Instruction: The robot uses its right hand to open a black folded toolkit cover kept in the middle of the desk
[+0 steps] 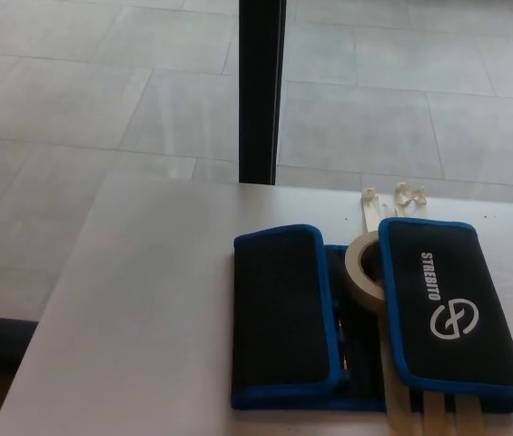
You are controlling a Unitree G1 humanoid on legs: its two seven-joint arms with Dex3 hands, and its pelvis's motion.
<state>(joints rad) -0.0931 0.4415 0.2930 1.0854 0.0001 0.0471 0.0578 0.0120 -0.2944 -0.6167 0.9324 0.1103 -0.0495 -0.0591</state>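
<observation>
A black toolkit cover with blue trim lies on the pale desk, at the lower right of the head view. Its left flap lies flat over the base. Its right flap, printed with white lettering and a round logo, is folded over and rests raised on a roll of beige tape. Between the flaps a narrow strip of the inside shows, with dark tool shapes. No hand of mine shows in this view.
Several pale cable ties lie behind the cover near the desk's far edge, and more strips stick out under its front. A black post stands behind the desk on a grey tiled floor.
</observation>
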